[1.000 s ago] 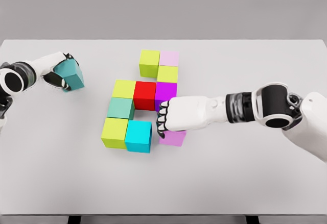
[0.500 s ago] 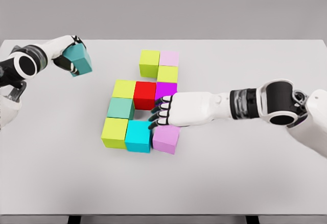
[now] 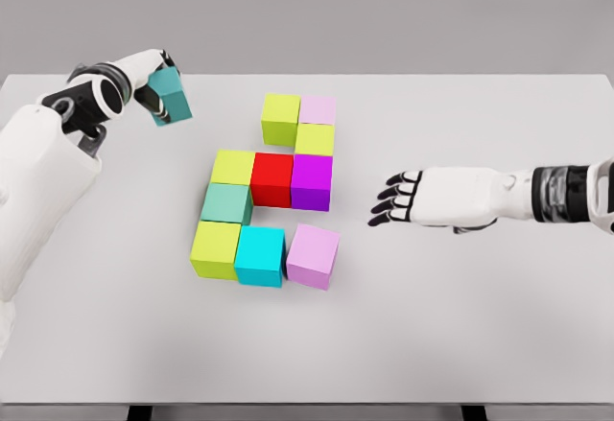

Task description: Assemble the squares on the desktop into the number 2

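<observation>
Coloured cubes sit mid-table in a partial figure. At the top are a lime cube point(image 3: 280, 118), a pale pink cube point(image 3: 318, 110) and a lime cube point(image 3: 315, 139). Below run a lime cube point(image 3: 233, 167), a red cube point(image 3: 272, 178) and a magenta cube point(image 3: 312, 180). A mint cube point(image 3: 226, 203) lies under them. The bottom row has a lime cube point(image 3: 216, 248), a cyan cube point(image 3: 260, 255) and a violet cube point(image 3: 314, 256), slightly turned. My left hand point(image 3: 158, 85) holds a teal cube point(image 3: 170, 95) above the table's far left. My right hand point(image 3: 395, 200) hovers open right of the figure.
The white table point(image 3: 480, 306) spans the view, with its front edge near the bottom and its back edge against a grey wall. My left arm point(image 3: 38, 172) crosses the left side.
My right hand has let go of the violet cube and pulled back to the right, fingers spread. My left hand has carried the teal cube up and to the right.
</observation>
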You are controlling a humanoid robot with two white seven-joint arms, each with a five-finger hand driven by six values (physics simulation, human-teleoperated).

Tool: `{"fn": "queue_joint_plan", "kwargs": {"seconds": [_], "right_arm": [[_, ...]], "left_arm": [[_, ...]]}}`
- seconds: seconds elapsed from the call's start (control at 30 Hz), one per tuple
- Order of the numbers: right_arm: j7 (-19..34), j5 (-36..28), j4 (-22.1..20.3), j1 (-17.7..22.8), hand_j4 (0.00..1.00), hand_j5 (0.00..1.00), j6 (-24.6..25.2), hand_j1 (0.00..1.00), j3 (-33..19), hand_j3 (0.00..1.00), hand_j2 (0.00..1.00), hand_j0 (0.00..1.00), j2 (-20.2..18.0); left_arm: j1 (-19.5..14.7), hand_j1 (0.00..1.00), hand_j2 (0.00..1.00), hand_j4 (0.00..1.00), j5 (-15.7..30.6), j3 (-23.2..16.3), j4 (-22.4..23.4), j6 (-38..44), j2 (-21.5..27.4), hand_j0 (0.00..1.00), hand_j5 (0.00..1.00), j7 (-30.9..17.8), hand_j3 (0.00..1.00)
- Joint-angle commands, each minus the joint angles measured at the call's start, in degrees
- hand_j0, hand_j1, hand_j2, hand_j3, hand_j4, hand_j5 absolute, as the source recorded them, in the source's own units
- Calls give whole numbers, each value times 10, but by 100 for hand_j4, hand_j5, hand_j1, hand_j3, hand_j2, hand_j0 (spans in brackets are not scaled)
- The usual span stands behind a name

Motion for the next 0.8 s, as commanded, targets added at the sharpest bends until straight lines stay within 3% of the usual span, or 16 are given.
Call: {"fn": "queue_joint_plan", "kwargs": {"seconds": [0.0,0.23,0.4,0.6,0.77], "right_arm": [[0,0,0,0,100,100,2,100,7,100,100,100,-4],[0,7,0,-3,100,100,2,100,26,100,100,100,17],[0,11,1,-4,100,100,2,100,29,100,100,100,24],[0,20,0,-5,100,100,2,100,29,100,100,100,26],[0,68,0,-6,100,100,2,100,27,100,100,100,35]], "left_arm": [[0,34,34,34,-12,0,30,-24,-11,34,34,1,34],[-12,33,33,33,-41,0,57,-118,-42,33,33,1,33],[-41,31,31,31,-71,1,146,-249,-68,31,31,1,31],[-43,31,31,31,-73,0,149,-272,-74,31,31,1,31],[-49,31,31,31,-97,1,179,-271,-99,31,31,1,31]]}}
